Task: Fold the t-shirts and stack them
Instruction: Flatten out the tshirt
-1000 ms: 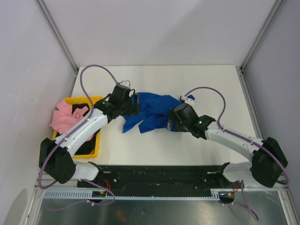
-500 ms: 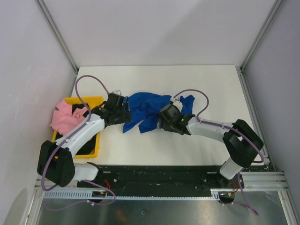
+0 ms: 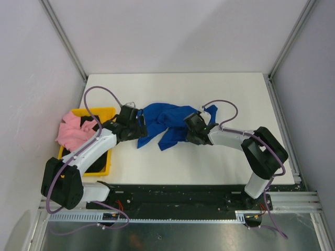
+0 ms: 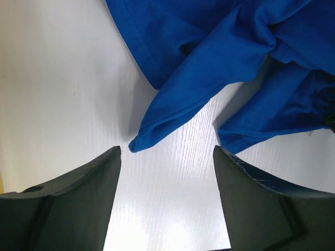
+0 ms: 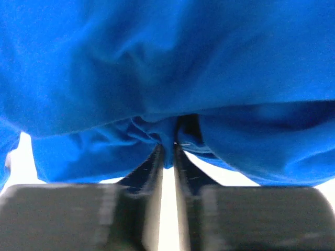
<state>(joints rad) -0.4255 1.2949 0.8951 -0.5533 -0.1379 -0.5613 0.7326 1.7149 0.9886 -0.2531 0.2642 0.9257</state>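
A royal-blue t-shirt (image 3: 165, 121) lies crumpled on the white table (image 3: 230, 94) between both arms. My right gripper (image 3: 189, 132) is shut on a fold of the blue t-shirt (image 5: 157, 78) at its right side; cloth is pinched between the fingertips (image 5: 168, 149). My left gripper (image 3: 137, 127) is open at the shirt's left edge, just short of a pointed corner of blue cloth (image 4: 157, 133), with only bare table between its fingers (image 4: 104, 172). A pink t-shirt (image 3: 73, 130) hangs over the yellow bin, with a black one (image 3: 97, 159) inside it.
The yellow plastic bin (image 3: 107, 170) stands at the table's left edge beside my left arm. Grey walls and metal frame posts (image 3: 63, 36) surround the table. A black mounting rail (image 3: 178, 196) runs along the near edge.
My right gripper has slid left into the blue shirt and shut on a fold. My left gripper drew back slightly toward the near left, staying open.
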